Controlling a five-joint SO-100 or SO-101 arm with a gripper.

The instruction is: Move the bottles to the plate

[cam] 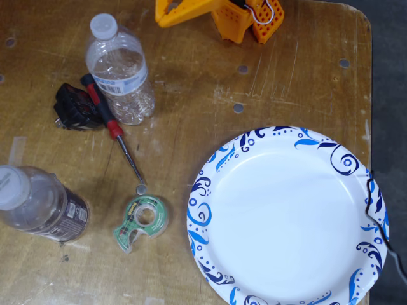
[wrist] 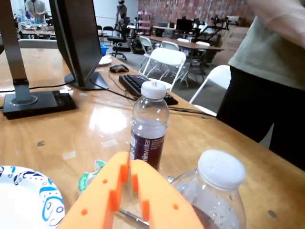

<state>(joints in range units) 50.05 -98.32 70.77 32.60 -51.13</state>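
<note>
The bottle with the dark brown label (wrist: 149, 129) stands upright ahead of my gripper in the wrist view. In the fixed view it (cam: 41, 206) is at the left edge. The bottle with the white-blue label (cam: 121, 73) stands nearer the arm; its white cap (wrist: 220, 169) shows at the lower right of the wrist view. The plate (cam: 286, 216) is empty at the right of the fixed view, and its rim (wrist: 45, 191) shows at the lower left of the wrist view. My orange gripper (wrist: 129, 167) is shut and empty, short of both bottles, at the top edge of the fixed view (cam: 162, 18).
A red-handled screwdriver (cam: 114, 130), a black object (cam: 73, 108) and a green tape dispenser (cam: 143, 219) lie near the bottles. A monitor (wrist: 76, 43) and keyboard (wrist: 138, 86) stand behind. A person (wrist: 267, 71) stands at the table's right edge.
</note>
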